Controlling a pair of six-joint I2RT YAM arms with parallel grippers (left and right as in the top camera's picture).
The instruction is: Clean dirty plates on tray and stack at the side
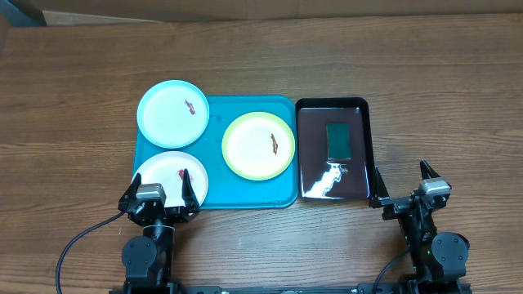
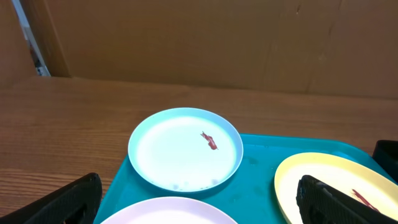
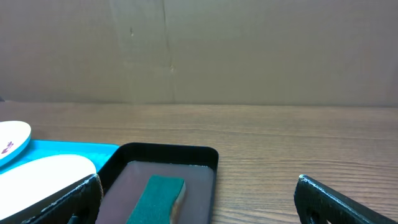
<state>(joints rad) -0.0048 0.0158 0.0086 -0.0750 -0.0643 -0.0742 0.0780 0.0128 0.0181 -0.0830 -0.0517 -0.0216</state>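
Brown wood-grain surface (image 1: 82, 98) carries the turquoise rectangular plastic tray (image 1: 214, 196) with three red-smeared plates on it: pale blue round plate (image 1: 172, 113), yellow-green-rimmed white plate (image 1: 258, 145), plain white plate (image 1: 163, 167). Left gripper (image 1: 158, 181) and right gripper (image 1: 400, 173) both spread, empty. Cleaning unstarted, so the right one likely fetches the green sponge (image 1: 337, 139) first.

The overhead view looks straight down from well above on the brown wood-grain tabletop (image 1: 73, 122), with the near table edge at the bottom of the frame. The left wrist view sits low and close over the near left part of the large turquoise-blue rectangular plastic tray (image 2: 255, 168). It faces a brown cardboard wall (image 2: 217, 37) beyond the table, and the small round pale blue plate (image 2: 185, 149) fills its middle. The right wrist view is equally low and faces the same way, over the smaller glossy black tray (image 3: 168, 151) holding a green sponge (image 3: 157, 196). Both wrist views share part of the turquoise tray and the wall. The overhead view takes in both trays whole.
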